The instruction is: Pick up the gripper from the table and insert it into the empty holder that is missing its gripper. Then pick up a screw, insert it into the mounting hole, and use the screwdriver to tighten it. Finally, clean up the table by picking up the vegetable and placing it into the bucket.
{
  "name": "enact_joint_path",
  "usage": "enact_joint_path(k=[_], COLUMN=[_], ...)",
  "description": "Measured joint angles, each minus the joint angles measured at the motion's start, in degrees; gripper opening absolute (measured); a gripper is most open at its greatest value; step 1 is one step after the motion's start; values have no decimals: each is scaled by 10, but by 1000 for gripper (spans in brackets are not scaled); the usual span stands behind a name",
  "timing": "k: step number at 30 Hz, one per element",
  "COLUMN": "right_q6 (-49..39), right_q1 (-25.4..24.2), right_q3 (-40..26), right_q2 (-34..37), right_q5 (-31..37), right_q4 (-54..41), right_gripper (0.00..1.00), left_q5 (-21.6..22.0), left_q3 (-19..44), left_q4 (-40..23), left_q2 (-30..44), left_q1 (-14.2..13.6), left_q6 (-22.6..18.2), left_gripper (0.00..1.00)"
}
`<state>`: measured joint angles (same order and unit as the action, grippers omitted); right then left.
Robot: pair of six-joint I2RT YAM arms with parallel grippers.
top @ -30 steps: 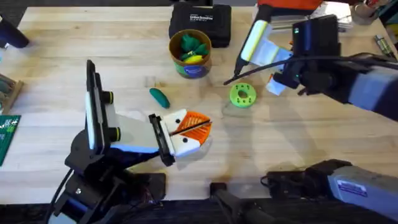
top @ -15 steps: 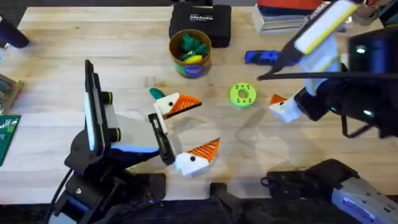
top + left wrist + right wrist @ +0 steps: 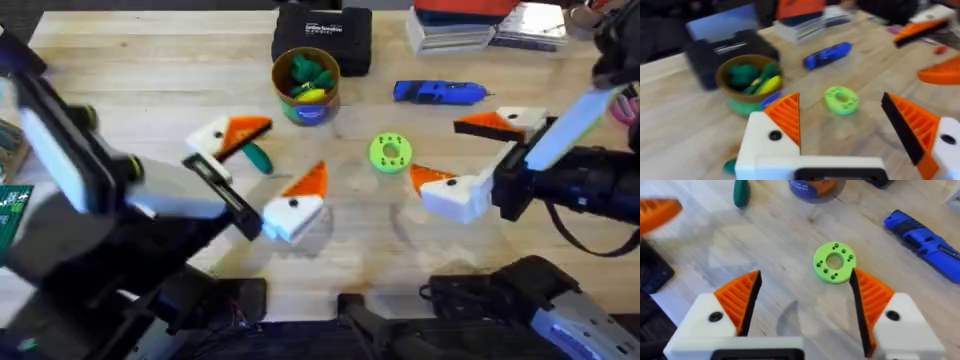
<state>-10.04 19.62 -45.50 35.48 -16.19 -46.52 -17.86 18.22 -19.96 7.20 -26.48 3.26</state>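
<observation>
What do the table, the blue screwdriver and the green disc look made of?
Table: pale wood, matte, visible grain and plank seams. Screwdriver: likely plastic, glossy blue shell. Green disc: probably plastic, matte bright green, ring of small holes.

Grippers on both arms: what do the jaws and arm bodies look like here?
Both match: the left gripper and the right gripper have white angular mounts, each carrying an orange ribbed wedge with a black inner face and a dark screw in the white block. The arm links are black with white or grey panels. A black cable runs beside the right arm.
</observation>
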Motion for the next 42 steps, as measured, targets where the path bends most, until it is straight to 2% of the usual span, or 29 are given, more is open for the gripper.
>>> enact_joint_path(k=[4,8,11,15,17,19,20,26,28,31,33,38,42], right_q6=[11,13,13,13,13,13,13,13,13,13,13,10,10], right_q1=[0,0,0,0,0,0,0,0,0,0,0,0,0], right_q3=[0,0,0,0,0,0,0,0,0,0,0,0,0], right_q2=[6,15,20,21,21,21,21,21,21,21,21,21,21], right_q5=[-9,-13,-13,-13,-13,-13,-13,-13,-13,-13,-13,-13,-13], right_q4=[1,2,3,3,3,3,3,4,3,3,4,4,3], right_gripper=[994,993,994,993,993,993,994,994,994,993,993,993,994], left_q5=[100,186,222,241,248,250,251,236,229,221,225,236,243], left_q3=[130,252,322,396,418,435,440,445,445,445,445,445,441], left_q4=[-121,-249,-312,-398,-426,-435,-435,-434,-438,-448,-448,-434,-384], left_q2=[107,252,364,491,530,566,579,639,658,688,709,770,815], left_q1=[0,0,0,0,0,5,11,67,71,71,71,71,71], left_q6=[4,7,8,20,28,66,103,401,452,499,516,537,543], left_gripper=[985,985,985,986,986,985,985,985,985,985,985,985,993])
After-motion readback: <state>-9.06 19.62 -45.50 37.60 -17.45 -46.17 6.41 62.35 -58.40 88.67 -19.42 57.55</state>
